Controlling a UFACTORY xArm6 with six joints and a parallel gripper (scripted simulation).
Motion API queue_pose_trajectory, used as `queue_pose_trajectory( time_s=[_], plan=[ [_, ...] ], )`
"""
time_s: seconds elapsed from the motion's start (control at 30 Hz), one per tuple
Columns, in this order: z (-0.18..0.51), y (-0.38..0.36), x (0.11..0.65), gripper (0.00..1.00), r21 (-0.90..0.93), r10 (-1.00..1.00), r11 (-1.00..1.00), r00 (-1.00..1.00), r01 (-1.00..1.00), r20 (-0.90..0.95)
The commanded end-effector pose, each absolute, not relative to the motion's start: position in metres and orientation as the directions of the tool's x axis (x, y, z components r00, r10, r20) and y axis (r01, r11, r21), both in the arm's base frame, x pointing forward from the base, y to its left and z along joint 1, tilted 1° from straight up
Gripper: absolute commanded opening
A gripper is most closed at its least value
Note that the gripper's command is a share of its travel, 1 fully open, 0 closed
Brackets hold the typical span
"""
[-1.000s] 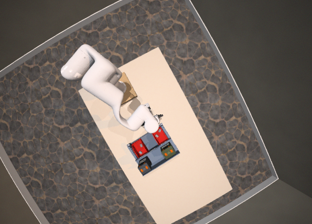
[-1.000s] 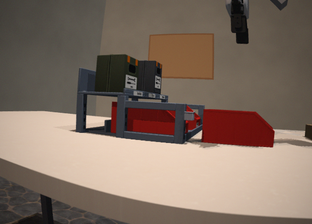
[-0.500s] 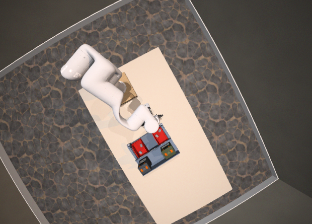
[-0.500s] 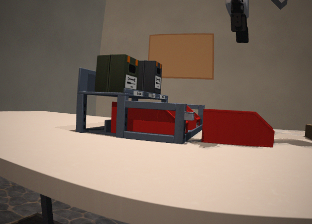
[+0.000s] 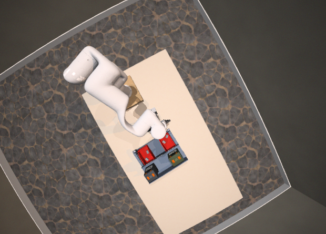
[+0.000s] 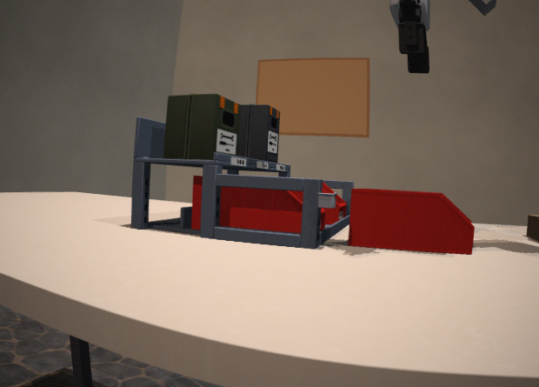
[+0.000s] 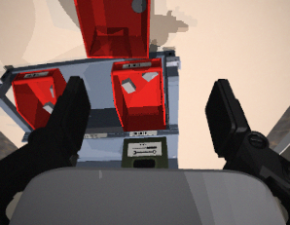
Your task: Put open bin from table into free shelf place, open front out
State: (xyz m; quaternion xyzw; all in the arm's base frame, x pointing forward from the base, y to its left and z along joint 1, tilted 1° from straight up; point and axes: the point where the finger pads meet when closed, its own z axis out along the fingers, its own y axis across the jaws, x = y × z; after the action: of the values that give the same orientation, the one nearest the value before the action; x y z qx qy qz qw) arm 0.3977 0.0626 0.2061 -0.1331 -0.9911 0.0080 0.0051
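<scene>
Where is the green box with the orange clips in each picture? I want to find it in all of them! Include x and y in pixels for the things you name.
Top: the dark green box with orange clips (image 5: 175,158) (image 6: 202,127) (image 7: 144,147) is low and right of the middle, on the blue-grey metal shelf (image 5: 164,170) (image 6: 259,181) (image 7: 104,147).
Exterior: left of the middle, on the upper board.
Wrist: bottom middle, partly cut off by the grey gripper body.
Shared landmark: that shelf.

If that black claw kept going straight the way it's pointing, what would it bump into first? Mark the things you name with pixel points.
Probably the red open bin (image 6: 405,221) (image 7: 99,33) standing on the pale table (image 5: 200,170) (image 6: 261,299) (image 7: 229,38); the claw (image 5: 159,125) (image 6: 415,62) (image 7: 148,93) points steeply down towards it. Depth is unclear, so it might just miss its side.
</scene>
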Motion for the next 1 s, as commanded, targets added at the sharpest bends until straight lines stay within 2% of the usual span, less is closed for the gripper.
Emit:
queue_pose_trajectory(
  time_s=[0.0, 0.23, 0.4, 0.8, 0.97],
  plan=[
    [0.208, 0.063, 0.399, 1.00, -0.016, 0.264, 0.964, -0.965, 0.264, 0.004],
    [0.208, 0.063, 0.399, 1.00, -0.016, 0.264, 0.964, -0.965, 0.264, 0.004],
    [0.153, 0.062, 0.398, 1.00, -0.016, 0.264, 0.964, -0.965, 0.264, 0.004],
    [0.153, 0.062, 0.398, 1.00, -0.016, 0.264, 0.964, -0.965, 0.264, 0.004],
    [0.109, 0.061, 0.398, 1.00, -0.016, 0.264, 0.964, -0.965, 0.264, 0.004]
  ],
)
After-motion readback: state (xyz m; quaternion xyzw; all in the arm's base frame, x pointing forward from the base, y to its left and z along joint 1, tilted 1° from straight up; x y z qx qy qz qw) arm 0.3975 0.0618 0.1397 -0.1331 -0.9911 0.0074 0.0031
